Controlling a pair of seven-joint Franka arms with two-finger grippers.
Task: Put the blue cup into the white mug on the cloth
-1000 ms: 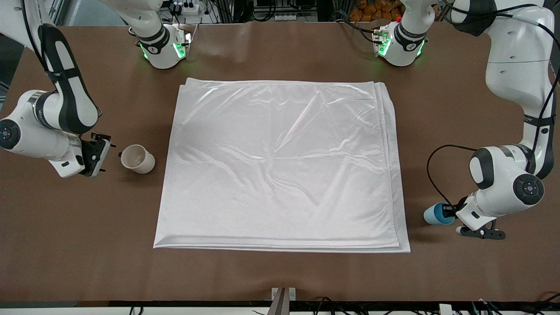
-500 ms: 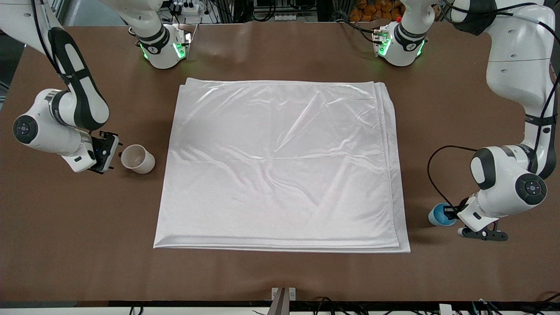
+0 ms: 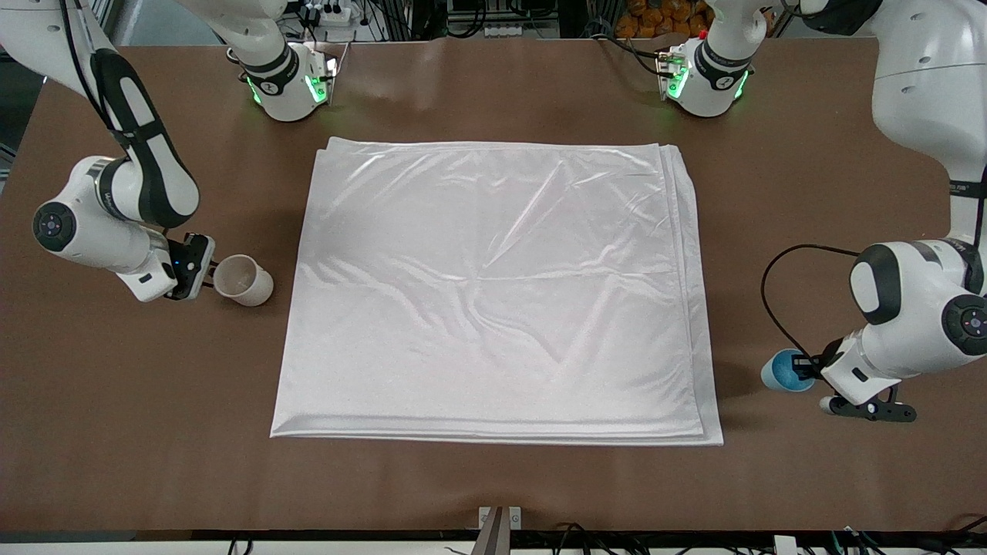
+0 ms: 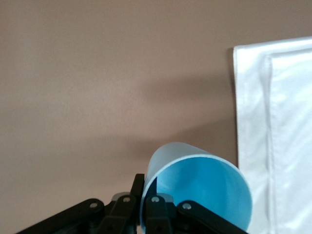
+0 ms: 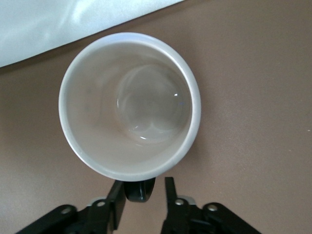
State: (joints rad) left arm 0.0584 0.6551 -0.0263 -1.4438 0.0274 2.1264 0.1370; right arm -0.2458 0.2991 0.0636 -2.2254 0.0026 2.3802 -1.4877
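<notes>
The blue cup is about upright in my left gripper, low over the bare table beside the cloth's edge at the left arm's end. In the left wrist view the gripper is shut on the cup's rim wall, with one finger inside and one outside. The white mug stands upright on the table beside the cloth at the right arm's end. My right gripper is open. In the right wrist view its fingers stand either side of the mug's black handle.
The brown table surrounds the cloth on every side. Both arm bases with green lights stand at the table's edge farthest from the front camera. A black cable loops by the left wrist. The cloth edge also shows in both wrist views.
My right gripper has moved down to the mug, and its fingers now straddle the handle. My left gripper has shifted slightly toward the left arm's end with the blue cup in it.
</notes>
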